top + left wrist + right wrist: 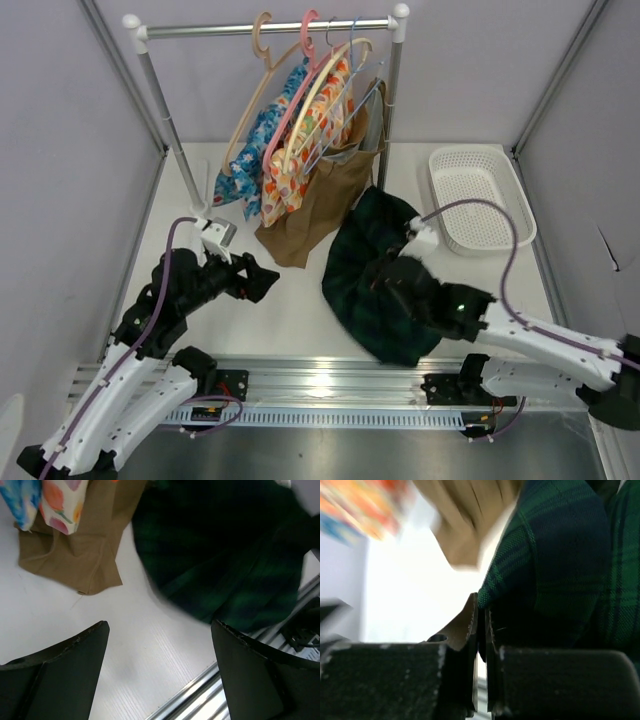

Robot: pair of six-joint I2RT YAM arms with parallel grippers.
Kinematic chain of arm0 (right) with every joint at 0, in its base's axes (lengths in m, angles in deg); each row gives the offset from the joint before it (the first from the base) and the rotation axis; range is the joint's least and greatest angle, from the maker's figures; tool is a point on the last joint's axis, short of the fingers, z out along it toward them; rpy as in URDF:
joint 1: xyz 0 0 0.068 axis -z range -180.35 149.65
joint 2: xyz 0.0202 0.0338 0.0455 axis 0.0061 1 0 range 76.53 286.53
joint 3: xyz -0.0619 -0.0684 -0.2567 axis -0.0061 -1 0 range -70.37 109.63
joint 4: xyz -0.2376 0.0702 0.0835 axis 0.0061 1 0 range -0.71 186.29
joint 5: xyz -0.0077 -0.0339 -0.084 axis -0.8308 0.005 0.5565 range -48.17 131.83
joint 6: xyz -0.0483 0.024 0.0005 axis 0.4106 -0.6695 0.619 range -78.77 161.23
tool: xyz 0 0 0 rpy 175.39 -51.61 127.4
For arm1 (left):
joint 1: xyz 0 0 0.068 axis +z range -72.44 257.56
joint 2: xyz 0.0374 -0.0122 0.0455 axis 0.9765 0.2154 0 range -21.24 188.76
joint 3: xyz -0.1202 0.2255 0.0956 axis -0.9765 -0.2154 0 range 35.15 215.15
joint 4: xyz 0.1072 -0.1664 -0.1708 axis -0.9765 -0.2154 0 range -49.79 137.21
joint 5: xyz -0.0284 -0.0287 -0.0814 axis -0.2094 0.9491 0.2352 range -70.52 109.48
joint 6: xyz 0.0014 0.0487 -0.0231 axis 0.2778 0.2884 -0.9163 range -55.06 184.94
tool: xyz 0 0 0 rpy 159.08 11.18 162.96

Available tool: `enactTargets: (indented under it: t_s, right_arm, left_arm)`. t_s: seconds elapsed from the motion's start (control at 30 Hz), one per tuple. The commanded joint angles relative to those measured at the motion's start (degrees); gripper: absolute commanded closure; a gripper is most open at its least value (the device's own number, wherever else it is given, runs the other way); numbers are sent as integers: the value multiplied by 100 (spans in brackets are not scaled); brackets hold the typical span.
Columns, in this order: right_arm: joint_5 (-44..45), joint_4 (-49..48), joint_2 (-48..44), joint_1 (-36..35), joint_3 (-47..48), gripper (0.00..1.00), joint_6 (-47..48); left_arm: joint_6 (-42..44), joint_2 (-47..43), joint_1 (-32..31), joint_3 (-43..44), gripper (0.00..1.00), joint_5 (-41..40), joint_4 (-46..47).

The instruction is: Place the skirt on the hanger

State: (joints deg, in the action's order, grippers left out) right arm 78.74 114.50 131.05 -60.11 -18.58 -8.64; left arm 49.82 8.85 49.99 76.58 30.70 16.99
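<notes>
The dark green and navy plaid skirt [365, 315] hangs from my right gripper over the white table at centre right. It also shows in the left wrist view [220, 555] and the right wrist view [560, 555]. My right gripper [386, 276] is shut on an edge fold of the skirt, the jaws nearly touching with cloth pinched between them [481, 607]. My left gripper [262, 280] is open and empty, well above bare table left of the skirt [160, 625]. The pale cream hanger [312, 100] hangs by its hook on the rack at the back.
A metal rack bar [200, 30] carries a tan hanger, a pink hanger, floral garments [300, 150] and a plain brown garment [315, 210] that droops onto the table. A white basket [520, 200] stands at back right. A metal rail [330, 385] runs along the near edge.
</notes>
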Motion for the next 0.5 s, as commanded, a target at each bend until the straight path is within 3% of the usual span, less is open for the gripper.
enactTargets:
  t_s: [0.0,0.1,0.13,0.23,0.33,0.47]
  right_arm:
    - [688,-859,531,-702,-749,97,-1235]
    - [624,-335,1621,-1281,-460,73,-1605]
    - [694,-298,1788,-1440,-433,55,-1623]
    - [529,-413,1572,-1547,-495,29,-1280]
    - [484,-105,1028,-1319,-468,16,-1122]
    - [405,114,255,-1143,-477,9,-902]
  left_arm:
    - [-430,138,-46,85,11,529,174]
    - [-965,208,-55,-204,11,863,507]
    - [-1072,226,-64,-258,11,1003,578]
    - [-1423,243,-108,-653,11,1119,885]
    - [-1617,366,-230,-961,11,1145,1262]
    - [-1635,735,-538,-953,11,813,1466]
